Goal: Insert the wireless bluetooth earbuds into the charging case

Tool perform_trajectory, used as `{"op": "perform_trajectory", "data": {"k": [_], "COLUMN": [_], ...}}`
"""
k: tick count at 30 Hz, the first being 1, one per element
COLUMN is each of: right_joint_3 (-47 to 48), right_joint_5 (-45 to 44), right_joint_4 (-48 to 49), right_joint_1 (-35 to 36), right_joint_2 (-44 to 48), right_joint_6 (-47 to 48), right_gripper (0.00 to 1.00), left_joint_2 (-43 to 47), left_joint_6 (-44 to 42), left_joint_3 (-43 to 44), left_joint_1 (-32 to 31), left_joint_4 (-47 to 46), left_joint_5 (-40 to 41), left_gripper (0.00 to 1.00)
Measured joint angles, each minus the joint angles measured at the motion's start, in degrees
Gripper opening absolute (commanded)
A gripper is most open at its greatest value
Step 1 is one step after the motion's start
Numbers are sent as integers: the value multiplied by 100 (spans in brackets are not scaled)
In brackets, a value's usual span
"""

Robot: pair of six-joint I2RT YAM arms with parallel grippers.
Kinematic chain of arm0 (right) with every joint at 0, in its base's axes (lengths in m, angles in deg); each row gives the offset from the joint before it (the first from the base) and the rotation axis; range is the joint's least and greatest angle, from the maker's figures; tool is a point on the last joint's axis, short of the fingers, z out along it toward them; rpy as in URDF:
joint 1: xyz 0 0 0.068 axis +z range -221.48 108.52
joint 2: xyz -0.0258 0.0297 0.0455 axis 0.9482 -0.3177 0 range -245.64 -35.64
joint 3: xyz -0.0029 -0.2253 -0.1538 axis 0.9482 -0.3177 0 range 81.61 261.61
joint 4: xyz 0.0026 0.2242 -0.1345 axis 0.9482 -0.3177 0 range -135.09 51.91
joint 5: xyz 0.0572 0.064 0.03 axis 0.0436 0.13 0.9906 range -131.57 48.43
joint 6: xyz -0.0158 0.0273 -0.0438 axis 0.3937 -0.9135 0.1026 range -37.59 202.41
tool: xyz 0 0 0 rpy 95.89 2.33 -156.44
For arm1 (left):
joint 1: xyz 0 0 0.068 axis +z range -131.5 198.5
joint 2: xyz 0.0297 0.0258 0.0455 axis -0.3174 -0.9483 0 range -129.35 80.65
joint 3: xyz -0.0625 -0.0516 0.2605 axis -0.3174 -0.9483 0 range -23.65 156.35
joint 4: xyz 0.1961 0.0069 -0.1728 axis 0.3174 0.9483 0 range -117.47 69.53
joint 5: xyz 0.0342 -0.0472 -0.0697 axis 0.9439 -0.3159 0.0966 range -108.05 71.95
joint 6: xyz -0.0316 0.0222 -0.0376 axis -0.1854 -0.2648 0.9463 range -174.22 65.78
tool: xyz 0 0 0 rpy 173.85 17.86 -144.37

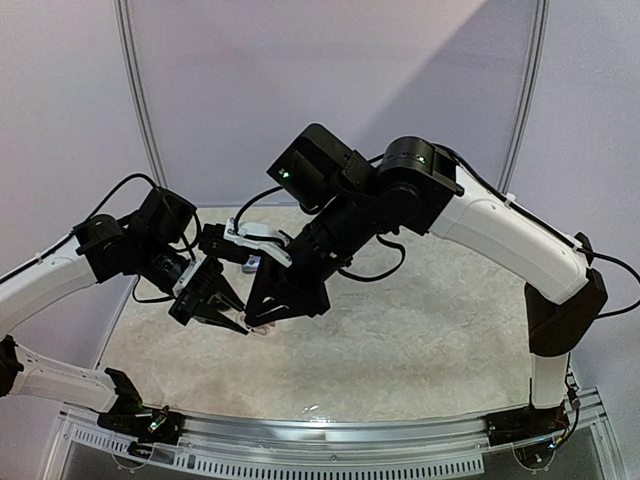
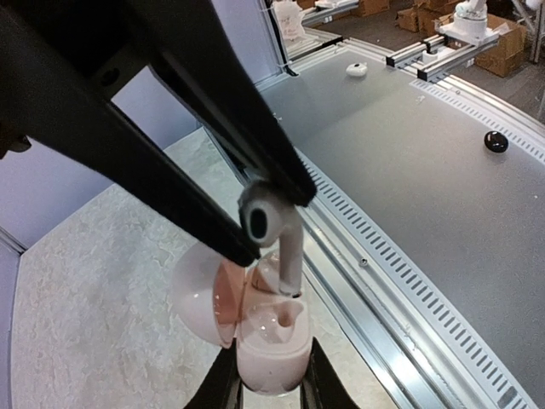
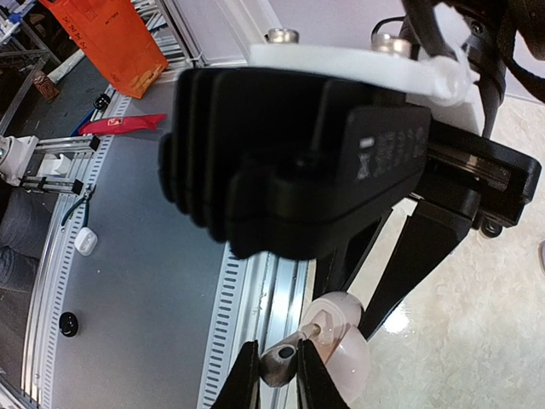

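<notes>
Pale tabletop (image 1: 420, 330); earbud (image 2: 258, 220) pinched in right claw (image 2: 267, 218) above case (image 2: 271, 345)

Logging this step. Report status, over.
Right pincer shut on earbud. Left pincer shut on charging case, open. Earbud stem tip at case socket, not seated. Nothing between them.

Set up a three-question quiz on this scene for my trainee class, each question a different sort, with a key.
1. True or false: the charging case is closed.
2. Where is the white earbud? A) fully seated in the case B) lying loose, untouched C) pinched by the right gripper
3. Short answer: what does the left gripper hold?
Key: 1 false, its lid stands open; 2 C; 3 the charging case.
</notes>
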Motion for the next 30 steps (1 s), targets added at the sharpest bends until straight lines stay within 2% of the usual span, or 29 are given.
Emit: {"op": "perform_trajectory", "data": {"k": [30], "right_joint_3": [83], "right_joint_5": [-509], "right_joint_4": [-109], "right_joint_1": [46], "right_joint_2": [-149], "right_joint_6": [133], "right_gripper": [0], "left_joint_2": [2], "left_joint_6": [234], "left_joint_3": [-13], "left_joint_1": [-48], "left_joint_4": [-39], "left_joint_5": [160], "left_gripper": [0]}}
